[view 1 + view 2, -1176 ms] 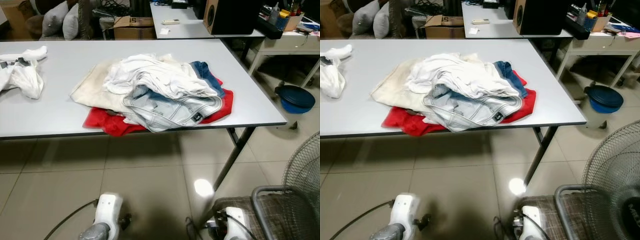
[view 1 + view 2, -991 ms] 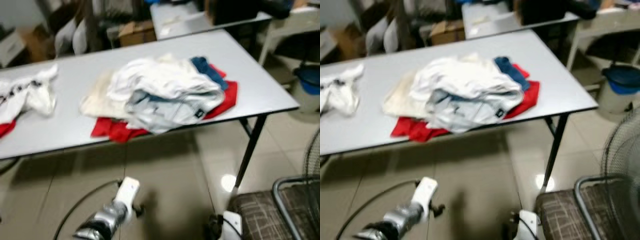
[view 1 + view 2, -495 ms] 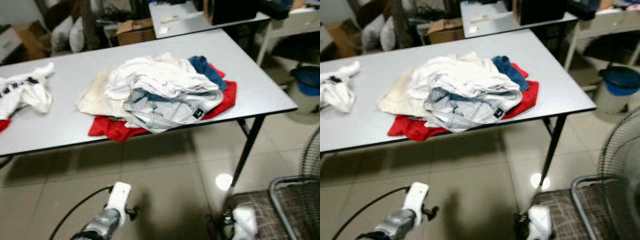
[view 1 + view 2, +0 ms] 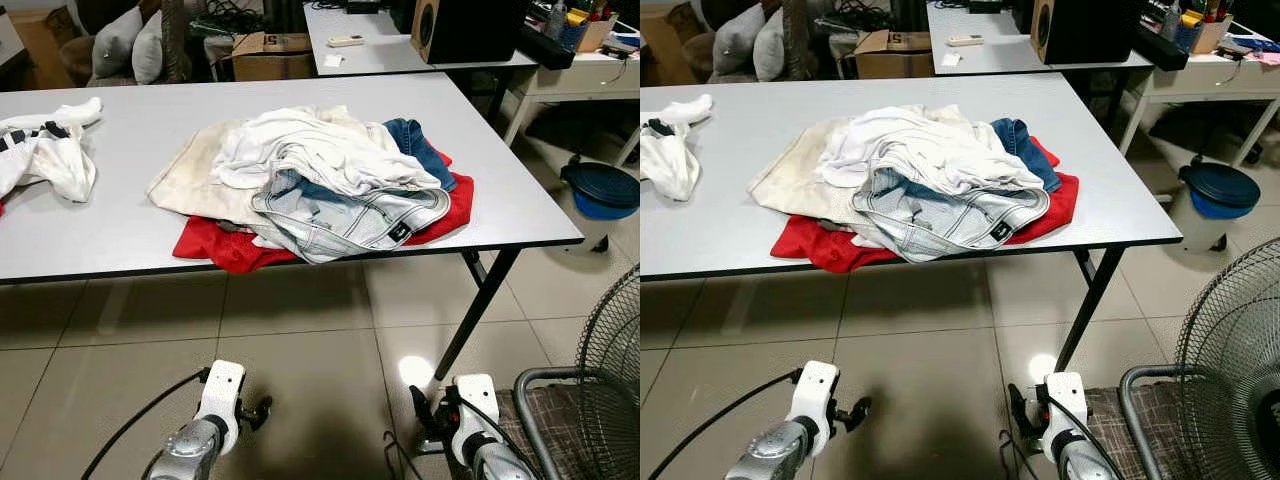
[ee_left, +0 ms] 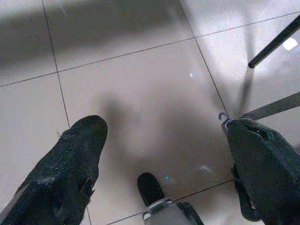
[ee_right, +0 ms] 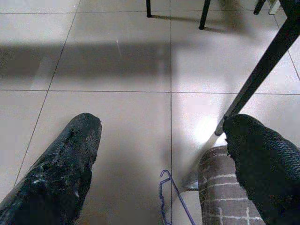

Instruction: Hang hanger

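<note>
Two silver arms hang low at the bottom of the head views, both pointing down at the tiled floor (image 4: 300,360). The left gripper (image 5: 161,140) hovers above bare tiles with its two black fingers (image 5: 70,159) spread wide apart and nothing between them. The right gripper (image 6: 164,136) is posed the same way, its fingers (image 6: 65,154) also wide apart and empty, near the edge of a checked chair seat (image 6: 218,187).

On the floor just beside that seat a thin purple hanger (image 6: 171,197) lies with its hook turned upward in the right wrist view; it touches neither finger. A standing fan (image 4: 1235,350) with a wire grille is at the robot's right, next to the chair.

Farther ahead stands a long grey table (image 4: 120,230) on black legs. A pile of clothes (image 4: 320,185) lies on it, with white shirts on top, light jeans at the front edge and a red garment underneath. A white garment (image 4: 50,155) lies apart, toward the left end of the table. Behind it is a second table (image 4: 390,55) carrying a black speaker (image 4: 465,28).
</note>
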